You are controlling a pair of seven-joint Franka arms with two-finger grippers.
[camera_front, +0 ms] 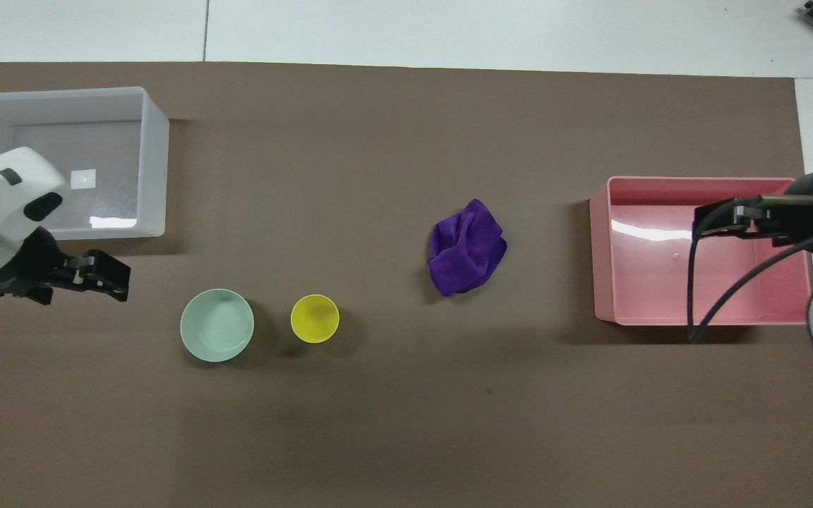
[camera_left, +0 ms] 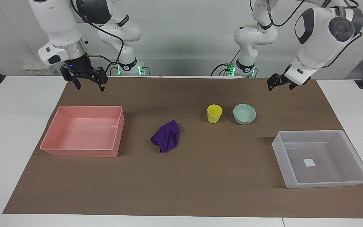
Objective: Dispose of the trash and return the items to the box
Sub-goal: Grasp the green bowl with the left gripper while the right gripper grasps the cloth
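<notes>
Overhead view: with both the left gripper [camera_front: 113, 271] and right gripper [camera_left: 88, 82] spread wide and empty, the soft purple cloth wad [camera_front: 466, 247], lying between pink plastic bin [camera_front: 703, 314] and yellow plastic cup [camera_front: 315, 319], could be snagged only partly and dropped.

A white counter [camera_left: 17, 126] carries a brown mat [camera_left: 200, 176] holding a pink bin [camera_left: 83, 130] at frame left, purple cloth [camera_left: 166, 136] mid-frame, yellow cup [camera_left: 214, 113], mint bowl [camera_left: 244, 113], and clear box [camera_left: 321, 159] lower right.
</notes>
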